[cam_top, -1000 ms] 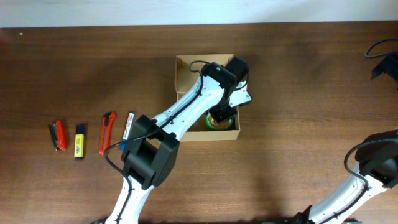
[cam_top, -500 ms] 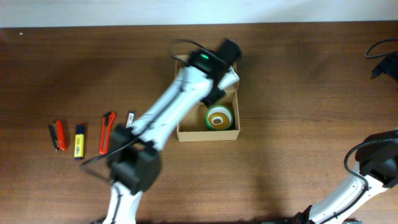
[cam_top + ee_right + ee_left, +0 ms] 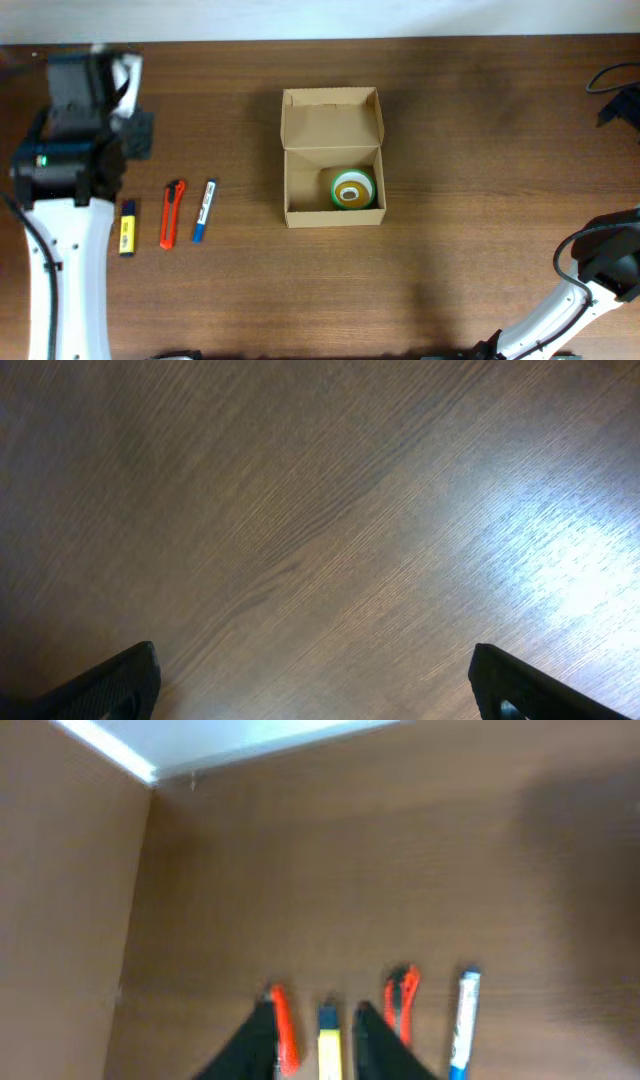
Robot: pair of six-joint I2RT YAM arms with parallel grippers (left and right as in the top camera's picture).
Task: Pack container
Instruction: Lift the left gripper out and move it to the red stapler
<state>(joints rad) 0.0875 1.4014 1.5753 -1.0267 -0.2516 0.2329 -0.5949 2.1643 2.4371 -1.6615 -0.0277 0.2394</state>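
The tan cardboard container (image 3: 300,195) stands open at mid-table, its flap lid (image 3: 331,118) folded back. A green tape roll (image 3: 352,189) lies inside it. My left gripper (image 3: 134,135) is far from the box at the table's left, open and empty, above a row of small items. In the left wrist view its fingers (image 3: 312,1005) frame a yellow marker (image 3: 329,1045), apart from it. My right gripper (image 3: 320,680) is open and empty over bare wood.
In the row lie a red tool (image 3: 283,1030), the yellow marker (image 3: 127,227), an orange cutter (image 3: 173,213) and a blue pen (image 3: 204,210). The table's far edge (image 3: 250,755) is behind them. The right arm (image 3: 605,260) stands at the right edge.
My left arm has come out of the box and swung to the far left, over the row of items. The tape roll stays in the box. The right arm has not moved.
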